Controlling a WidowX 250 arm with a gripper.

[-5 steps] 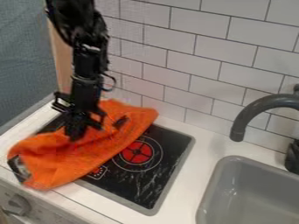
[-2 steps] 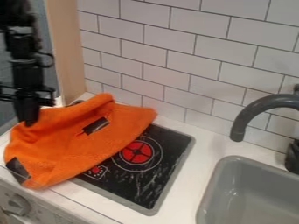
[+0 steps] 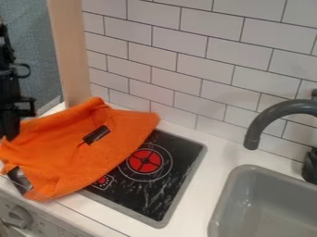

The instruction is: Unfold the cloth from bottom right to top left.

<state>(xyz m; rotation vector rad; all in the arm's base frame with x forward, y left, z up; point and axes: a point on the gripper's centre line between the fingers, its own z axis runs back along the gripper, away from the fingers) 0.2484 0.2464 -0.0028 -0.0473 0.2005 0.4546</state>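
The black gripper (image 3: pixel 11 132) is at the far left edge, its tip against the left side of the orange cloth (image 3: pixel 80 150). Spread over the left part of the black stovetop and onto the white counter, the cloth has a raised ridge along its upper left side. A dark patch lies on its middle, and a dark and silvery piece shows at its lower left corner. Whether the gripper's tip holds cloth is hard to make out.
The black stovetop (image 3: pixel 162 190) with a red burner shows right of the cloth. Further right are a grey sink (image 3: pixel 266 201) and a dark faucet (image 3: pixel 272 113). A tiled wall (image 3: pixel 204 65) stands behind, and a wooden post (image 3: pixel 69 55) rises at the back left.
The gripper has moved left, from over the cloth's middle to the view's left edge. The cloth's upper part has been drawn left and spread wider, uncovering more of the dark patch.
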